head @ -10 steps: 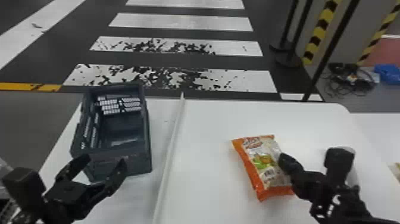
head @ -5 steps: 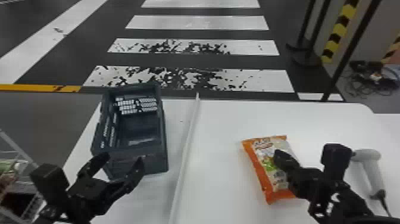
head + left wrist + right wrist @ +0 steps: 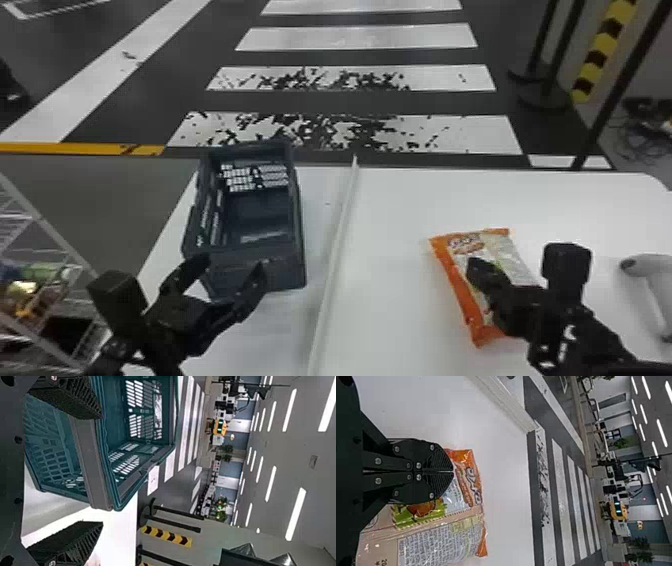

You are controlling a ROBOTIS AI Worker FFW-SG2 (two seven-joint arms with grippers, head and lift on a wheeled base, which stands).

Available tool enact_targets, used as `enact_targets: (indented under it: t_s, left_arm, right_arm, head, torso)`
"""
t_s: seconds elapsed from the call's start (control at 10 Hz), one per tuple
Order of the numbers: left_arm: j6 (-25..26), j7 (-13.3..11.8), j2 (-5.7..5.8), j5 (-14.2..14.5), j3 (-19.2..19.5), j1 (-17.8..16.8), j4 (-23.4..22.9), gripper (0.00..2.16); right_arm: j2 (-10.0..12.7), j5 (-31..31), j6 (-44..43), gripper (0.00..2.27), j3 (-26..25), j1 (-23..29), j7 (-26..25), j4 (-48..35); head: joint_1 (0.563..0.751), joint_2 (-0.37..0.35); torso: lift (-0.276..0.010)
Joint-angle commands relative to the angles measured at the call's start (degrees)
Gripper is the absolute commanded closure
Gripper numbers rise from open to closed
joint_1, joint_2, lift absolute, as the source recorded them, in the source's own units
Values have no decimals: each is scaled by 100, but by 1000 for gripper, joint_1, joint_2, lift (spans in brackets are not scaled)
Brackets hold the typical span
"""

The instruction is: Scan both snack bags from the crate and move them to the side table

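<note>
An orange-and-white snack bag [image 3: 462, 290] lies flat on the white table, right of the divider. My right gripper [image 3: 475, 268] is over the bag's right part; in the right wrist view the right gripper [image 3: 453, 471] has its fingertips together, covering part of the snack bag [image 3: 464, 534], and I see no bag material between them. The dark crate [image 3: 250, 265] stands left of the divider. My left gripper [image 3: 233, 268] is at its near end, fingers apart; in the left wrist view the left gripper [image 3: 102, 470] is open by the crate [image 3: 90, 463]. The crate's visible floor holds no bag.
A light grey handheld scanner [image 3: 650, 295] rests on the table at the right. The long white divider [image 3: 334, 270] runs front to back between crate and bag. A wire rack [image 3: 45, 245] with goods stands off the table's left side.
The head view has turned left, so the table and crate sit farther right in it and the scanner shows only partly. My right gripper has moved left relative to the bag. The left gripper keeps its place beside the crate.
</note>
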Motion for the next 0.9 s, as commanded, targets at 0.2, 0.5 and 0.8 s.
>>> enact_targets:
  t_s: [0.2, 0.5, 0.8]
  left_arm:
    - [0, 0, 1, 0, 0, -9, 9, 39]
    - [0, -9, -17, 0, 0, -9, 18, 39]
    - [0, -9, -35, 0, 0, -9, 36, 39]
  right_arm:
    - [-13, 91, -34, 2159, -206, -76, -27, 206]
    - [-119, 91, 2, 2159, -416, -85, -1, 206]
    - [-312, 91, 2, 2159, -504, -102, 8, 259]
  head:
    - [695, 100]
    - [695, 62]
    - [695, 36]
  torso:
    - [-99]
    - [-99]
    - [-99]
